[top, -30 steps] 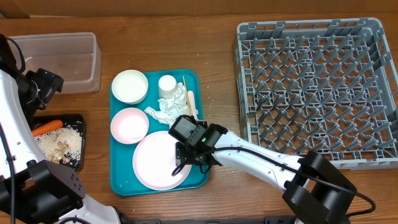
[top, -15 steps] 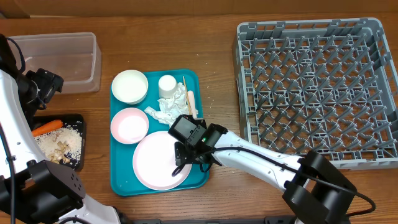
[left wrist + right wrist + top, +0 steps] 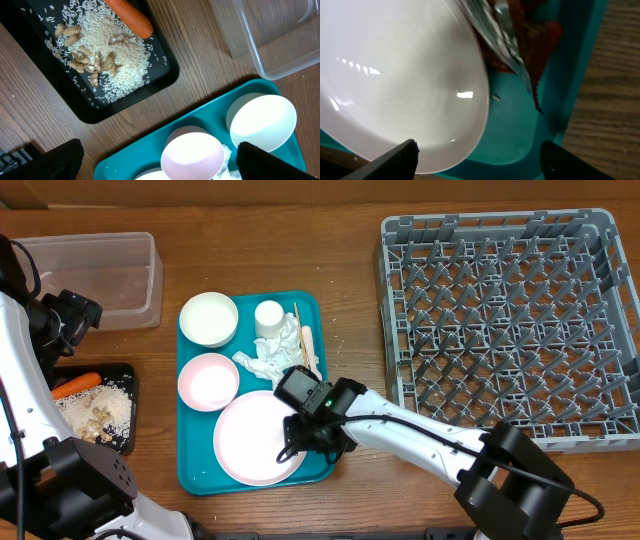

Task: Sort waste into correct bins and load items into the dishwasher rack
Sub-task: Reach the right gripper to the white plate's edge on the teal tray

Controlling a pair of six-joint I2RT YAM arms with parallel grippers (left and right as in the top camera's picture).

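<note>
"Judging by the large square grey plastic dishwasher rack (image 3: 500,320), nothing has been loaded yet?"

"Nothing that I can see. Its pegs stand bare at the right of the wooden counter (image 3: 350,270). The pale pink round plate (image 3: 250,445), the small white round bowl (image 3: 208,318), the small pinkish round bowl (image 3: 208,381) and the small white cup (image 3: 268,314) all sit on the flat teal serving tray (image 3: 192,468). The thin wooden stick (image 3: 296,320) lies just right of the cup."

"And the waste?"

"About half sorted, I'd say. The shallow black rectangular tray (image 3: 165,70) holds the beige grainy food scraps (image 3: 95,55) and the orange carrot piece (image 3: 129,17). The clear plastic rectangular tub (image 3: 95,280) near it looks empty. The crumpled white paper napkins (image 3: 268,358) lie on the teal tray between cup and plate. The small red shiny wrapper (image 3: 535,45) lies on the teal floor just beside the plate's rim."

"What does that wrapper look like?"

"Creased and glossy, with a clear or silvery strip across it and one pointed corner toward the tray wall. It looks thin and light to me, so likely to slide when nudged."

"And the arms?"

"The right gripper (image 3: 479,150) hovers low over the plate's edge and the wrapper, its fingers spread wide with nothing between them. The left gripper (image 3: 157,155) hangs above the gap between the black tray and the teal one, fingers likewise parted and empty."
</note>
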